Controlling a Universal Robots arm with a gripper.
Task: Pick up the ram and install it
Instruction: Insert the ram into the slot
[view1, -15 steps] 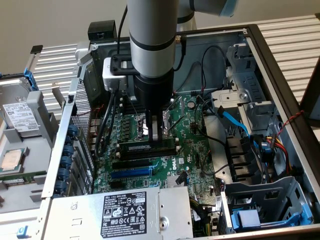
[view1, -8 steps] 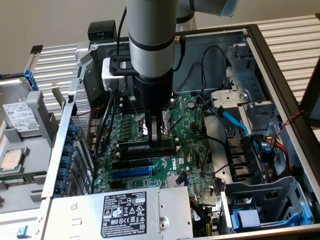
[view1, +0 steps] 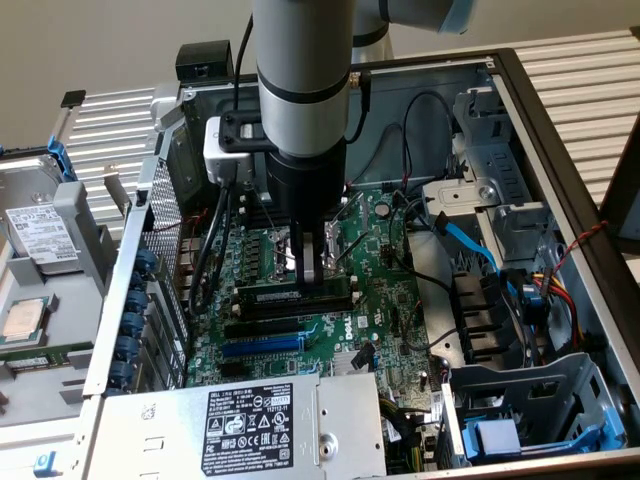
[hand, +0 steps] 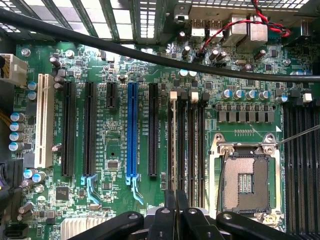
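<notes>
The ram (view1: 280, 296) stands on edge in a black memory slot on the green motherboard (view1: 380, 320), inside the open computer case. In the wrist view the ram (hand: 173, 145) is a thin pale edge running along the slot, beside the other long black memory slots (hand: 191, 145). My gripper (view1: 314, 278) points straight down onto the ram's top edge, near the middle of its length. Seen from the wrist, the gripper (hand: 175, 205) has its two dark fingers pressed close together with the ram's edge between them.
A blue expansion slot (hand: 132, 130) and black slots lie beside the memory slots. The open processor socket (hand: 247, 180) is on the other side. A thick black cable (hand: 150, 55) crosses above the board. The power supply (view1: 250, 420) and a drive cage (view1: 530, 400) bound the case.
</notes>
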